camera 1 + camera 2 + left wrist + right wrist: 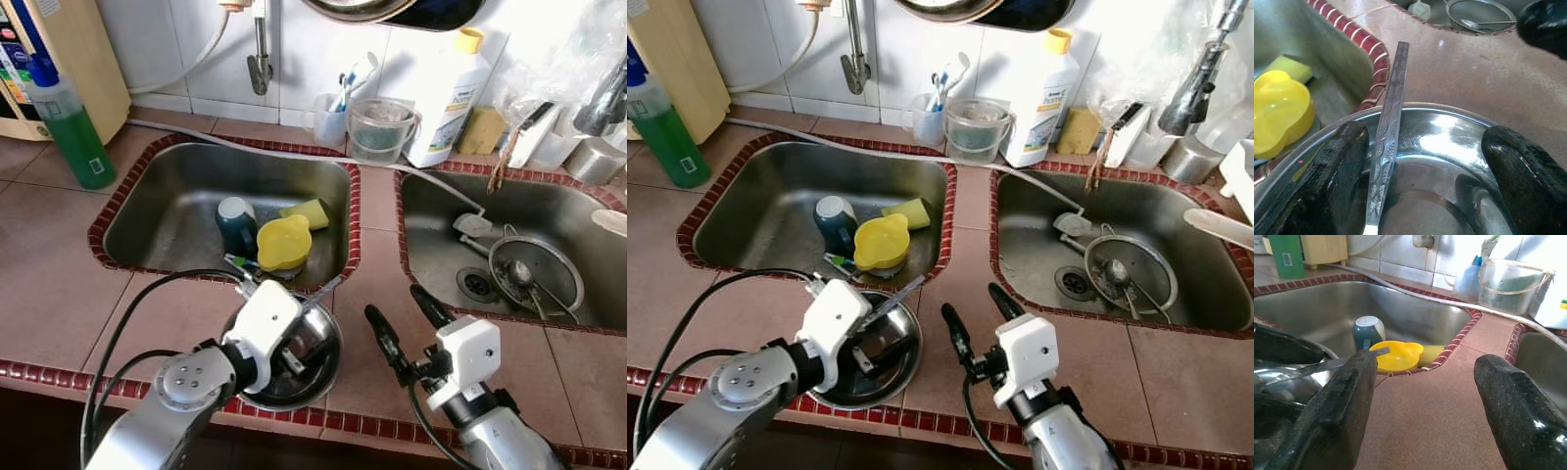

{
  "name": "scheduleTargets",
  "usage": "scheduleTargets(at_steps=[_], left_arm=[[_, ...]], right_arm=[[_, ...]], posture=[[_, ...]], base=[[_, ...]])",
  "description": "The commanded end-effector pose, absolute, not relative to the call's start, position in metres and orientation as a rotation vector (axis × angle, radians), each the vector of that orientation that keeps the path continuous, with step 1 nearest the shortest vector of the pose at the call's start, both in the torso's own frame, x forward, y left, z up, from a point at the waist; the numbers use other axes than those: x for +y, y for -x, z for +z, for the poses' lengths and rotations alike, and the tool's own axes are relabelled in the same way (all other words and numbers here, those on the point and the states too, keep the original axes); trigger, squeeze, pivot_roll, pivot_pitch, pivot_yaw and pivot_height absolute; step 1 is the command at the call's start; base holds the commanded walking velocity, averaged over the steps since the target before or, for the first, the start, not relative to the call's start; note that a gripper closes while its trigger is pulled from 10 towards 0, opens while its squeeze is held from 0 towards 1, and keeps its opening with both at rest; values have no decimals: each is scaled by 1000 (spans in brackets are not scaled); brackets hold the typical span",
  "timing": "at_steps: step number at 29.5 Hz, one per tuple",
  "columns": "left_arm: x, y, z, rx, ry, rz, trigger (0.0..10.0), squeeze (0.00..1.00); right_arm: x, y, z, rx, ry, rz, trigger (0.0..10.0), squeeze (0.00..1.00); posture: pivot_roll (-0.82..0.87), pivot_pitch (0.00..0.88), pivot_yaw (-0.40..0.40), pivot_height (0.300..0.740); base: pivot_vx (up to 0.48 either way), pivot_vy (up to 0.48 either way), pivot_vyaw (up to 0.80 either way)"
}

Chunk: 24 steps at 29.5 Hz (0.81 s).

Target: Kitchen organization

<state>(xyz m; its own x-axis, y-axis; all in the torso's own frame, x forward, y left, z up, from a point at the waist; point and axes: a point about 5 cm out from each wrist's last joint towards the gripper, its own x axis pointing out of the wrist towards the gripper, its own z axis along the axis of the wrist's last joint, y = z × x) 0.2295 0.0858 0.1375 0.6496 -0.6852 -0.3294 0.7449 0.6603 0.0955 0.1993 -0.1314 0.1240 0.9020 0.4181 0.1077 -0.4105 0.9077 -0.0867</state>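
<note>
A steel bowl [299,367] sits on the tiled counter [59,284] at the near edge of the left sink [176,211]. A patterned metal utensil handle [1387,132] leans on its rim. The left gripper [1425,171] is poised over the bowl, fingers spread, nothing held. The right gripper [404,321] hovers open above the counter between the sinks. Grasping the utensil or bowl seems the step in hand; the fingers would need closing. A yellow cup [284,242], mug [236,221] and sponge [308,211] lie in the sink. The white bottle's [446,93] label cannot be read.
</note>
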Motion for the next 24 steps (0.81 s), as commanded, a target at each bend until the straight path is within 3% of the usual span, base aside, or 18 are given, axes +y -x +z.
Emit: scheduleTargets(at_steps=[1,10,11,12,24], left_arm=[[83,-229,131,321,-250,-826,10000,0],[82,-229,127,346,-265,-840,9647,0],[82,-229,126,349,-271,-840,5608,0],[83,-229,125,351,-274,-839,39,0],[84,-229,126,355,-254,-842,0,0]], right_arm=[[-136,-198,130,-148,76,407,10000,0],[-138,-196,130,-144,78,395,10000,0],[-138,-196,130,-144,79,394,10000,0],[-138,-196,130,-144,79,393,10000,0],[-139,-196,131,-138,76,392,10000,0]], posture=[[-237,125,-15,740],[-244,134,-13,740],[-243,136,-15,740],[-243,137,-15,740],[-239,144,-23,740]], base=[[0,0,0],[0,0,0],[0,0,0],[0,0,0],[0,0,0]])
